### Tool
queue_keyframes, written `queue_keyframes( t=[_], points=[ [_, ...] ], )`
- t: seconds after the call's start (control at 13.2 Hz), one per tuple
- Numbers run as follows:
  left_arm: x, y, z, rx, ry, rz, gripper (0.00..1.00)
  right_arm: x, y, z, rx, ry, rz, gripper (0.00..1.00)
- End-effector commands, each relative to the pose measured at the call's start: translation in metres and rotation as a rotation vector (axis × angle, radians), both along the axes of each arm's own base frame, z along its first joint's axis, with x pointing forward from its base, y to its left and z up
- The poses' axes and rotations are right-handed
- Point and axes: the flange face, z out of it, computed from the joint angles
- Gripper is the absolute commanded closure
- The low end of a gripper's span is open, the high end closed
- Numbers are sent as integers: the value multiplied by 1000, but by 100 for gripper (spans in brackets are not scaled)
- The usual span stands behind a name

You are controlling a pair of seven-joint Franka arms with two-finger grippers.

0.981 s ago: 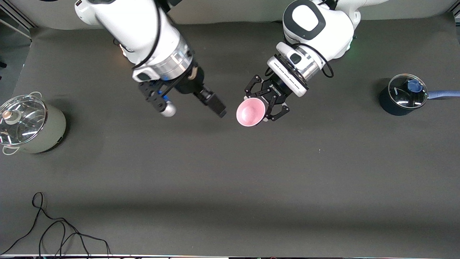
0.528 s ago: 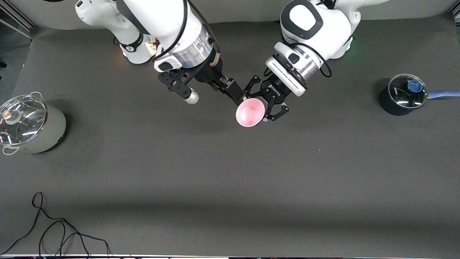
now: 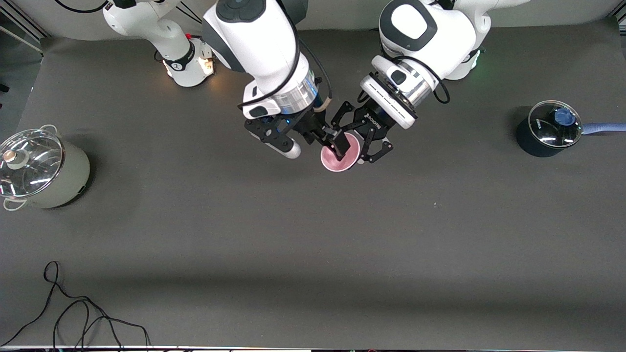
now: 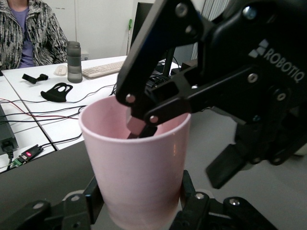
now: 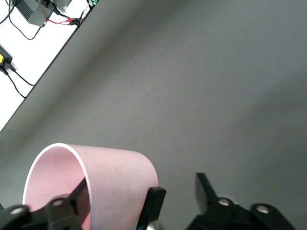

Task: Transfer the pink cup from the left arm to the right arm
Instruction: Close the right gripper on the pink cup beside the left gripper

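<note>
The pink cup [image 3: 333, 164] hangs above the table's middle with its mouth turned toward the front camera. My left gripper [image 3: 360, 142] is shut on its lower body, a finger on each side [image 4: 139, 211]. My right gripper [image 3: 332, 144] has come in from the right arm's end and stands open astride the cup's wall [image 4: 182, 146]. One of its fingertips [image 4: 139, 127] is inside the mouth and the other finger [image 4: 223, 167] is outside, apart from the wall. The right wrist view shows the cup [image 5: 115, 182] between my right gripper's [image 5: 139, 191] fingers.
A pale green pot [image 3: 44, 168] with a glass lid stands at the right arm's end of the table. A dark blue pot [image 3: 547, 129] with a glass lid and a blue handle stands at the left arm's end. A black cable [image 3: 73, 313] lies near the front edge.
The right arm has swung toward the cup and put one finger into its mouth; its jaws have started to narrow. The left arm has held the cup almost still.
</note>
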Motion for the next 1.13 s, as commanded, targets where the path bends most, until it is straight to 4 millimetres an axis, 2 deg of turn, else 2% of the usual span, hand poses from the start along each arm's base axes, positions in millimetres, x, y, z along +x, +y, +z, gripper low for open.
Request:
queue_keyframes(
  t=[0.0, 0.15, 0.23, 0.3, 0.68, 0.75, 0.83, 0.91, 1.06],
  points=[
    [0, -3, 3, -15, 5, 20, 56, 1, 0, 8, -6, -26, 15, 100],
    [0, -3, 3, -15, 5, 22, 54, 2, -1, 8, -10, -30, 27, 100],
    [1, -3, 5, -17, 3, 22, 47, 2, -1, 8, -14, -36, 45, 100],
    [1, -3, 5, -16, 3, 23, 46, 2, -1, 8, -14, -37, 50, 100],
    [1, -3, 5, -18, 4, 23, 46, 2, -1, 9, -13, -38, 50, 100],
    [1, -2, 5, -17, 4, 26, 41, 2, -1, 8, -14, -37, 50, 100],
    [1, -2, 5, -16, 1, 24, 9, 2, -1, 9, -14, -39, 51, 100],
    [2, -1, 5, -17, 2, 27, 0, 3, -3, 9, -14, -39, 48, 100],
    [2, -1, 6, -14, 0, 32, 0, 6, -10, 16, -11, -51, 57, 100]
  ],
)
